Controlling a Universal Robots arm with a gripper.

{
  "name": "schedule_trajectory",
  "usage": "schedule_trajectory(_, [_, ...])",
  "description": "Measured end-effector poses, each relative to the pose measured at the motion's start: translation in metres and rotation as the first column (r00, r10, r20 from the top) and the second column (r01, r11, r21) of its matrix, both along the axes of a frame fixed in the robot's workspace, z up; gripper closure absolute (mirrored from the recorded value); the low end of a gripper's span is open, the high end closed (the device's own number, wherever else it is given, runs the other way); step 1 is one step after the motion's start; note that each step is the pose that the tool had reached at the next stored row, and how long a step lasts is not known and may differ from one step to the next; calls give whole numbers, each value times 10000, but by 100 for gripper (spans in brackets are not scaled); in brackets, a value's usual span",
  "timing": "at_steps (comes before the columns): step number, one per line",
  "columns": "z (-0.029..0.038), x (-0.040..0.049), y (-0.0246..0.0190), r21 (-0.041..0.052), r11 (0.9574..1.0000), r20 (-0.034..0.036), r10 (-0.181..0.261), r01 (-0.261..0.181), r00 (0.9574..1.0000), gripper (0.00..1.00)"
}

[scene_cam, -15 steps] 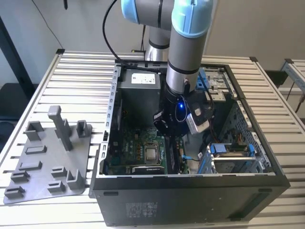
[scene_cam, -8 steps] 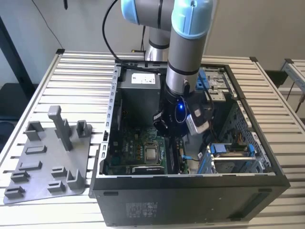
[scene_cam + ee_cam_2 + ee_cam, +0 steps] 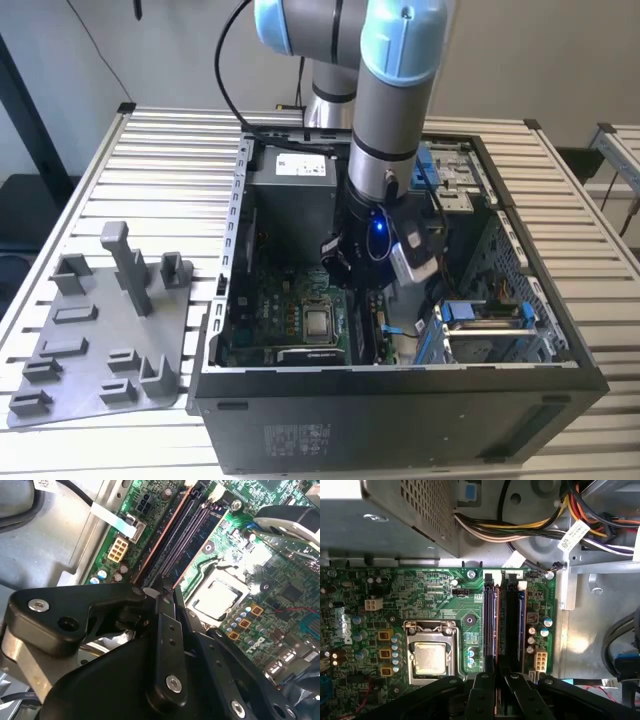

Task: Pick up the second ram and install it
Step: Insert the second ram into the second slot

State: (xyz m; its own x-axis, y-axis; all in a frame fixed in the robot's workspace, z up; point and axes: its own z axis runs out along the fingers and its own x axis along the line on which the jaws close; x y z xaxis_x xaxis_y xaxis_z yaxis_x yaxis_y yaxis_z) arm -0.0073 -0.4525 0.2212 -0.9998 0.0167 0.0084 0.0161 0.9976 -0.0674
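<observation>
Black claw (image 3: 496, 680) closed on thin dark memory stick (image 3: 496, 630) | stick held edge-down in slot of green motherboard (image 3: 430, 595) | inside open black computer case (image 3: 400, 410)

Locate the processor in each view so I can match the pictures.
Exterior view: the processor lies on the motherboard, near the case wall closest to the camera.
Second wrist view: the processor lies beside the memory slots.
First wrist view: the processor lies beside the same slots.
Shared landmark: the memory slots, at the exterior view's right of the processor.
</observation>
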Motion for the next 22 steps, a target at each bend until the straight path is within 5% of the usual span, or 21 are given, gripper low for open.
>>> schedule_trajectory(22, [-26,38,-19,21,10000,-34,-9,9,10000,86])
